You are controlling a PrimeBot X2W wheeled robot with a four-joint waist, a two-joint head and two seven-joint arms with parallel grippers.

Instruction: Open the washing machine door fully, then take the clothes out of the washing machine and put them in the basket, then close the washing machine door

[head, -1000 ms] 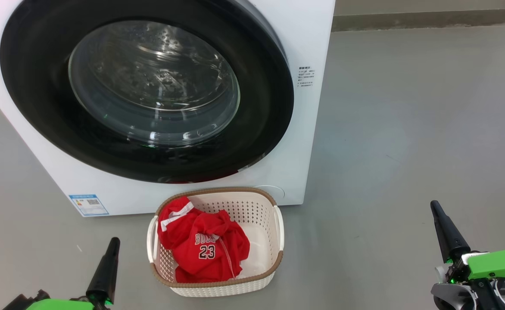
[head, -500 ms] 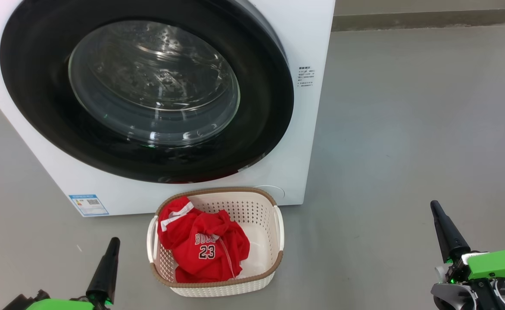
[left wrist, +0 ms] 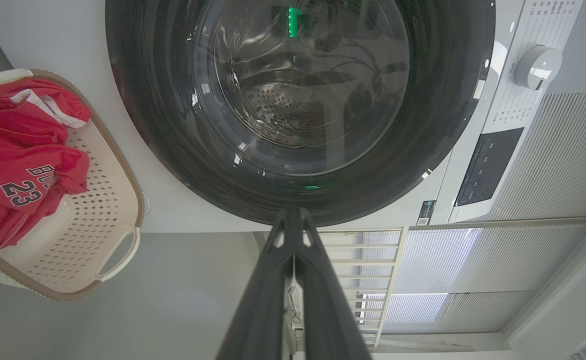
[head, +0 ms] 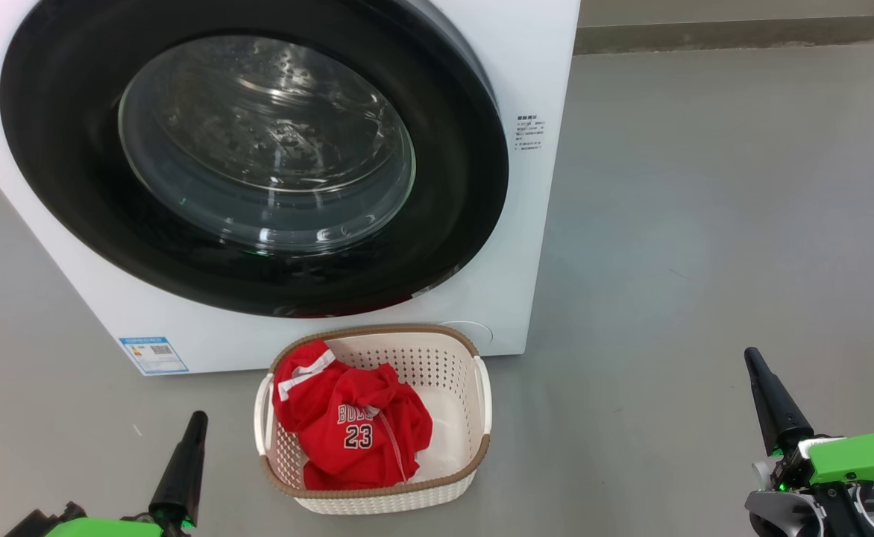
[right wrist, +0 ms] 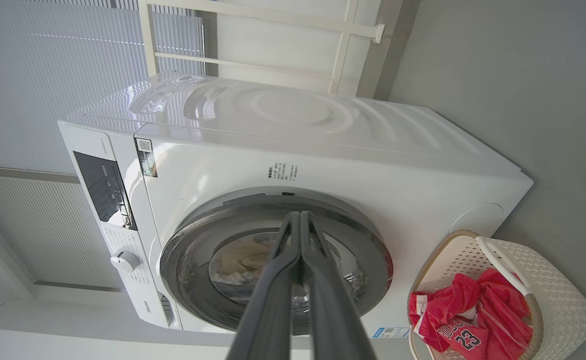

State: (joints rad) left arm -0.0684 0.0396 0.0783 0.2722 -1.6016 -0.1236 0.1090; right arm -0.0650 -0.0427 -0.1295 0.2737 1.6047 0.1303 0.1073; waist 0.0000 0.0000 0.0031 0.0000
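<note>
Black and green
Long, dark, tapered left gripper [head: 196, 422] and right gripper [head: 752, 359]; bright green wrist covers [head: 858, 456].

Both arms low, jaws closed

From the head: left gripper [head: 197, 421] low at left, jaws pressed together, tip pointing up and slightly right; right gripper [head: 752, 359] low at right, jaws likewise together, tip leaning up-left. Neither grips anything.

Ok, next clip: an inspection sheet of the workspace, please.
Surface: grey floor.
Job's things: door looks shut on the washer; red clothes lie in the basket in front of it.
Clutter: nothing seen.
Grippers: left gripper shut, right gripper shut, both holding nothing, low on either side of the basket.
Cables: nothing seen.
Surroundings: wall base; blinds behind the washer.
</note>
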